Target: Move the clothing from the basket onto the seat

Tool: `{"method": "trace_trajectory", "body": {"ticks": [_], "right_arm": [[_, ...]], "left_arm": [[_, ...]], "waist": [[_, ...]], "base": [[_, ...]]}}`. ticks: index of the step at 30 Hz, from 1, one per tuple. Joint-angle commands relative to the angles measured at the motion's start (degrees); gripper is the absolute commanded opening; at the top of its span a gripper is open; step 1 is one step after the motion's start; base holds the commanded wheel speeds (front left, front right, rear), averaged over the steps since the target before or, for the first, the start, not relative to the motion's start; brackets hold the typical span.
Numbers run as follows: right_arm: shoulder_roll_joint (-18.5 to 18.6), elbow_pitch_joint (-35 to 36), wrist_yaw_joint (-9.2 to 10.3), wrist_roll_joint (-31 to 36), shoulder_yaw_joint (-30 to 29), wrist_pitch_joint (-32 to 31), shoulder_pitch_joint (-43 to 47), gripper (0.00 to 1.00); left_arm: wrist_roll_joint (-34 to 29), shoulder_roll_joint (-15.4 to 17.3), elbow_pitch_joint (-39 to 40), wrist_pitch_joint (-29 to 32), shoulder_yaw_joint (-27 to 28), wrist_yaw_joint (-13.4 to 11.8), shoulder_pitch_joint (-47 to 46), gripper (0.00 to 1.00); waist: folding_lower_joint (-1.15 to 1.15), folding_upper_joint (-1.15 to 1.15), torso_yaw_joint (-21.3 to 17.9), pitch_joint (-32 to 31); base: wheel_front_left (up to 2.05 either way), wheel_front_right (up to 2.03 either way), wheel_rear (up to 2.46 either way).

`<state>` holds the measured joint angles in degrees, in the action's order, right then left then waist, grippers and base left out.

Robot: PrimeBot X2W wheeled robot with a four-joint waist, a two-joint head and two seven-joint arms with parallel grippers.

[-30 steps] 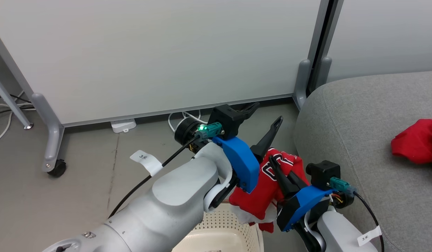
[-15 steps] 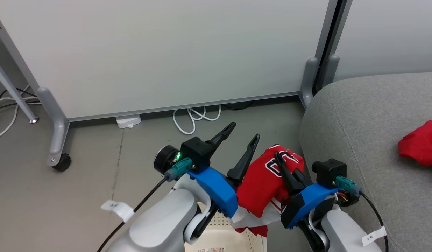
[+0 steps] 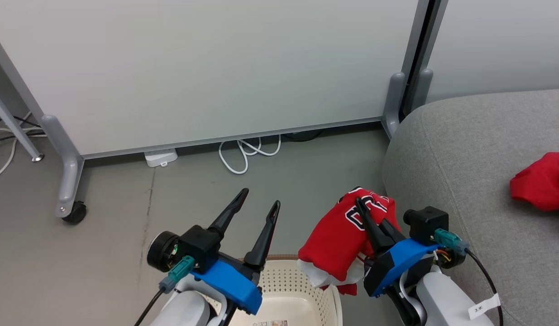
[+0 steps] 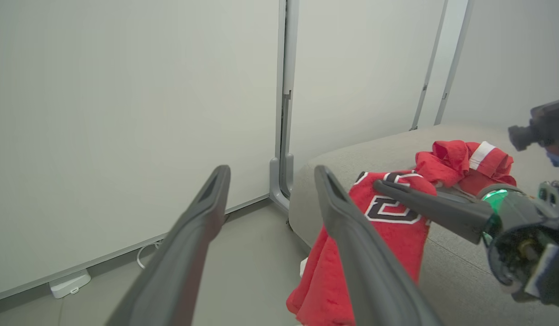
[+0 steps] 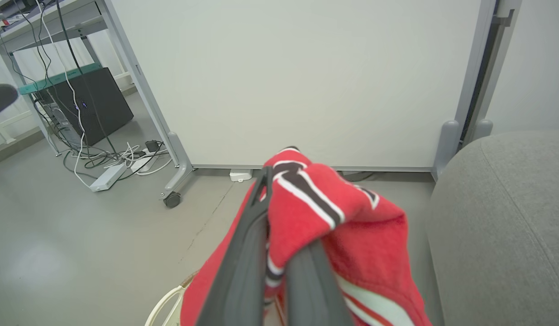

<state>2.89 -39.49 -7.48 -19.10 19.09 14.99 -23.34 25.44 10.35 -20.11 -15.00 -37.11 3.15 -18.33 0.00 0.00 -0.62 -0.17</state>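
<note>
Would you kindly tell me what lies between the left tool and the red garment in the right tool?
The basket: in the head view the gap between the left tool and the garment shows part of it, with grey floor above.

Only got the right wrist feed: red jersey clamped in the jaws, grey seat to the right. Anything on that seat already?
Observer: Yes. A second red garment lies bunched on the seat, further to the robot's right.
Operator: Left arm?
Observer: The left gripper is open and empty, left of the held jersey.
Operator: Jersey clear of the basket?
Observer: Not quite. Its white-trimmed lower end hangs by the basket at the right corner; I cannot tell whether they touch.
</note>
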Motion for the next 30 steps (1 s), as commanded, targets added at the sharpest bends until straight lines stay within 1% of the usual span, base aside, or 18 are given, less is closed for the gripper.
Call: {"method": "trace_trajectory", "body": {"ticks": [1, 4, 9, 14, 22, 30], "right_arm": [[0.0, 0.3, -0.03, 0.5, -0.1, 0.3, 0.5, 0.00], [0.0, 0.3, -0.03, 0.5, -0.2, 0.3, 0.7, 0.00], [0.0, 0.2, -0.03, 0.1, 0.1, 0.3, 0.6, 0.00], [0.0, 0.0, -0.03, 0.4, -0.1, 0.3, 0.7, 0.00], [0.0, -0.1, -0.03, 0.3, -0.1, 0.3, 0.9, 0.00], [0.0, -0.3, -0.03, 0.5, -0.2, 0.3, 0.8, 0.00]], "left_arm": [[-1.0, 0.0, 0.4, -0.3, 1.5, 0.5, 1.4, 1.00], [-2.6, -0.4, 0.8, -0.3, 4.4, 1.3, 3.4, 1.00], [-4.6, -1.3, 1.0, -0.3, 8.3, 1.9, 6.4, 1.00], [-6.2, -2.1, 0.6, -0.3, 11.4, 2.7, 8.6, 1.00], [-8.4, -3.5, 0.2, -0.3, 13.7, 3.9, 10.1, 1.00], [-9.5, -4.6, -0.2, -0.3, 14.7, 4.3, 10.6, 1.00]], "waist": [[0.00, 0.00, 0.0, -0.1], [0.00, 0.00, 0.1, -0.2], [0.00, 0.00, 0.0, -0.5], [0.00, 0.00, 0.1, -0.6], [0.00, 0.00, 0.2, -0.7], [0.00, 0.00, 0.0, -0.7]], "base": [[0.00, 0.00, 0.00], [0.00, 0.00, 0.00], [0.00, 0.00, 0.00], [0.00, 0.00, 0.00], [0.00, 0.00, 0.00], [0.00, 0.00, 0.00]]}}
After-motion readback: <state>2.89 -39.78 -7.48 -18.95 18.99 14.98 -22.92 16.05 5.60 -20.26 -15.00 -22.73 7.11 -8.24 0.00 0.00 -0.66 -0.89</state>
